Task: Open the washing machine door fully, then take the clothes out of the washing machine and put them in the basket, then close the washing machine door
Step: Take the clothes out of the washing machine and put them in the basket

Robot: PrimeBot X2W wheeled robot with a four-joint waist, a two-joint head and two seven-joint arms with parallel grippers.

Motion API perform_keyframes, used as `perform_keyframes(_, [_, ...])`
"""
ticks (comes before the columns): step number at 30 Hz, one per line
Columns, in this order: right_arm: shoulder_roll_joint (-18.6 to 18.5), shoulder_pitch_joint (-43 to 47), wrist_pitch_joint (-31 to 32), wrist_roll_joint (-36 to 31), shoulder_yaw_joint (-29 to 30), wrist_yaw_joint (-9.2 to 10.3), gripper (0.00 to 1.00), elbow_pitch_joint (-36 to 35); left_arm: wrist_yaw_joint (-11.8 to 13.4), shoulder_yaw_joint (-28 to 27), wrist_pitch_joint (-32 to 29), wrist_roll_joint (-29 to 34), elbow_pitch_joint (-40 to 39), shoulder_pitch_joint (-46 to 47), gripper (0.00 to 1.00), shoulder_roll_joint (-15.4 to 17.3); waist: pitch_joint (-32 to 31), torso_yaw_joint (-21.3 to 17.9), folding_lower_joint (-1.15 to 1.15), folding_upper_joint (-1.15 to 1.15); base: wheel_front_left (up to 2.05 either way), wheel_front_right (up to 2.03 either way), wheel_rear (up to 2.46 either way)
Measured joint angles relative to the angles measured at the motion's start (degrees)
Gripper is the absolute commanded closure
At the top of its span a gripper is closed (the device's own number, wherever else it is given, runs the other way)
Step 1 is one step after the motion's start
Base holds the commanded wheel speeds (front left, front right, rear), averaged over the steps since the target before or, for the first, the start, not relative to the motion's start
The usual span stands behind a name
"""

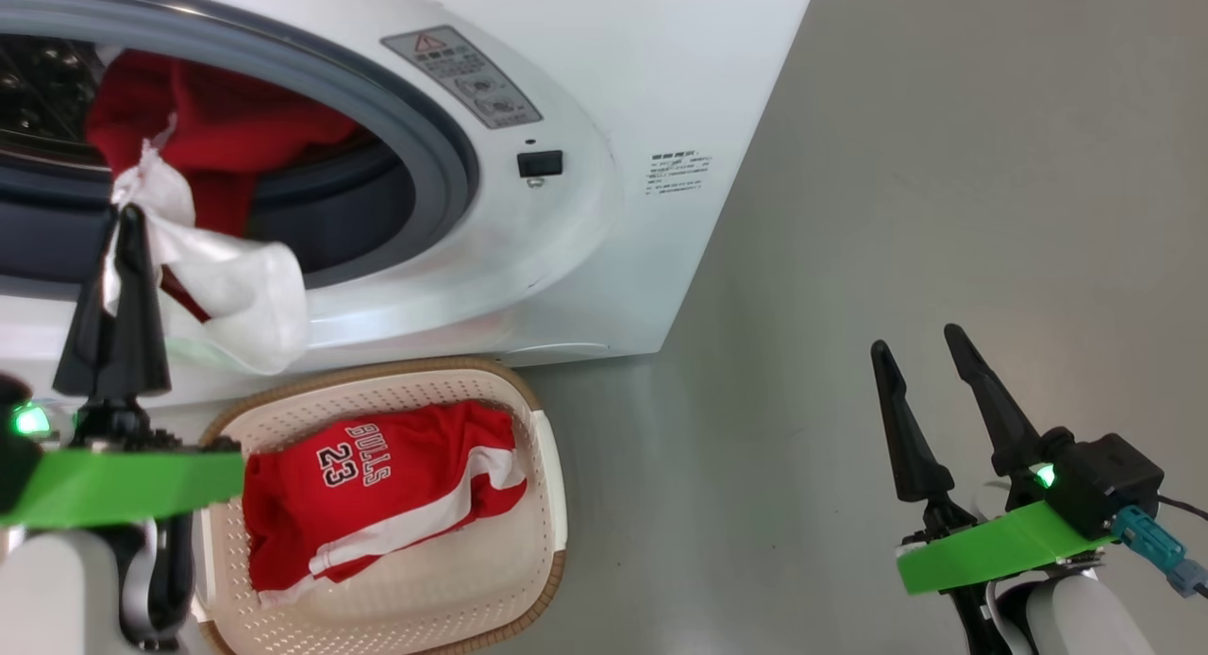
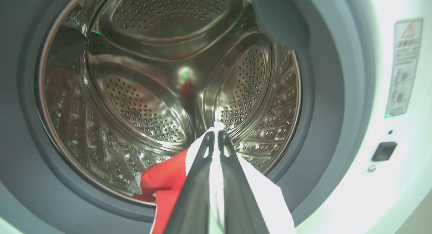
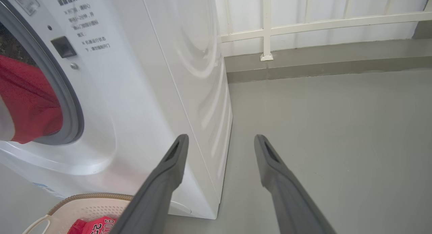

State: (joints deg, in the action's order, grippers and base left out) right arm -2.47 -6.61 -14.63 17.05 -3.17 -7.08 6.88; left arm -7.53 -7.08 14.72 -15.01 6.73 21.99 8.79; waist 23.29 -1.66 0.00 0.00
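At the mouth of the washing machine [image 1: 585,70], pinches a white fold of a red-and-white garment [image 1: 236,287] with the left gripper [image 1: 121,211], fingers pressed tight together on the cloth. Hangs half out: white panel drooping over the grey rubber ring [image 1: 444,145] toward the basket [image 1: 547,447], red bulk lying at the front lip of the drum [image 2: 145,109].

Looks light, soft and limp. Likely to stretch and trail rather than lift as one piece, so expect the tail to drag across the ring. Not fragile. Could slide free of so thin a pinch at one end once the rest pulls on it. Better hold, as a judgement: a bunched fold nearer the red middle.

Directly below the opening, close against the machine's front: basket, with a jersey [image 1: 377,485] marked "BULLS 23" already lying inside and room beside it for a second piece.

Off to the right, well apart over bare grey floor [image 1: 944,164]: right gripper [image 1: 915,339], fingers spread wide, holding nothing.

In the way: mainly the ring's raised lip, where loose cloth may catch. Beside the opening, a small black latch socket [image 1: 540,164], seemingly off the path down. Across the basket's left edge in the head view, the left arm's own green band [image 1: 123,485], hiding part of the drop zone.
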Motion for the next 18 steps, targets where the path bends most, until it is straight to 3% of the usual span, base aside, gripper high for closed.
perform_keyframes(10, [0.01,0.64,0.00,-0.42,0.16,0.00,0.00,0.22,0.00,-2.69,0.00,1.09,-15.37,-4.78,1.00,-2.63,-0.73,0.47,0.00,0.00,0.00,0.00,0.00])
perform_keyframes(18, [0.01,0.81,0.00,-0.48,0.15,0.01,0.00,0.34,0.00,-2.81,0.02,2.35,-19.42,-8.71,1.00,-4.35,-1.19,0.50,0.00,0.00,0.00,0.00,0.00])
